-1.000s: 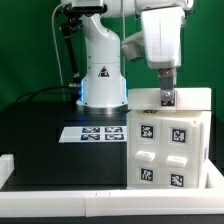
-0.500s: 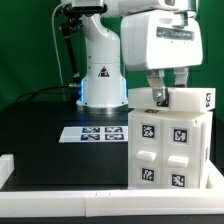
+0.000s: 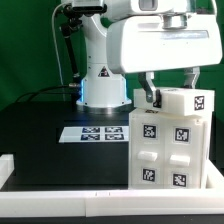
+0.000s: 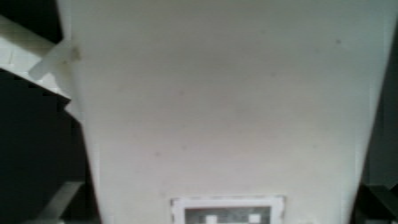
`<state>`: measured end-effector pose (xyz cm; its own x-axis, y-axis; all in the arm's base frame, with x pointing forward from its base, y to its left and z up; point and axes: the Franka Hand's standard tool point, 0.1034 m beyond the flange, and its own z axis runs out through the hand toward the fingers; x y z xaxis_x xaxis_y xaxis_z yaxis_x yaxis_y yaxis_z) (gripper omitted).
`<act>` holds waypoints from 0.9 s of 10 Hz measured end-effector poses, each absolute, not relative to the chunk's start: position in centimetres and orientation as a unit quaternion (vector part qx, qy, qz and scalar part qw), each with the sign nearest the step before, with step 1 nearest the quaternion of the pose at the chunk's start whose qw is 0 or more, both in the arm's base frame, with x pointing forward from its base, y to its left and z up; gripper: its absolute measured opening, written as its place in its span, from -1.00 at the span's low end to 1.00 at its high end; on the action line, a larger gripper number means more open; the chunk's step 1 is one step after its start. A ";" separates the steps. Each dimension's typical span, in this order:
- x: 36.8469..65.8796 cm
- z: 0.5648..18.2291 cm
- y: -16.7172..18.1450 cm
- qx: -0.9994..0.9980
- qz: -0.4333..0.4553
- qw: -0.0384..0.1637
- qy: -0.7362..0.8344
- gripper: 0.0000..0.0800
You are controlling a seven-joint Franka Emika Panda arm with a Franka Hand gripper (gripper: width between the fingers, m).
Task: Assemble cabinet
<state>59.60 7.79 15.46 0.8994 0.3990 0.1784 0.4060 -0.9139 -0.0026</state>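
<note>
- Cabinet [image 3: 168, 150] stands upright on the black table [image 3: 40, 130], directly under the gripper [image 3: 172, 94]; its upper piece, the top block [image 3: 182, 103], lies between the two fingers [image 3: 150, 96]
- The gripper is spread wide, with one finger at each side of the top block; if the pads really press on it I cannot tell, because the wrist view shows almost only a white surface very near the camera
- First risk, in my judgement: the top block seems to overhang the body a little on one side, so with a loose hold a push or a turn may make it slip, jam, or fall off
- Second risk: a strong sideways push could slide or tip the whole cabinet, since nothing visible fixes it on the table
- The cabinet is a white plastic box; its front has two small raised blocks in a row, with black-and-white square tags [image 3: 146, 130] above and below them, and one more tag is on the top block
- The marker board [image 3: 95, 132] lies flat, well apart from the gripper and lower than it
</note>
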 end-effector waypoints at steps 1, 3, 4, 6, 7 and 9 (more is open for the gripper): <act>59.6 15.5 7.8 -0.980 -0.087 0.022 -0.178 0.40; 59.6 15.5 7.8 -0.990 -0.085 0.028 -0.112 0.40; 59.6 15.5 7.8 -0.993 -0.084 0.032 -0.078 0.40; 59.6 15.4 7.8 -0.996 -0.082 0.038 -0.010 0.40; 59.5 15.5 7.9 -0.993 -0.090 0.046 0.057 0.40; 59.1 15.6 8.0 -0.983 -0.093 0.056 0.146 0.40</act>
<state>59.14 8.03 15.56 0.9398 -0.2985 0.1663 -0.2776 -0.9508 -0.1375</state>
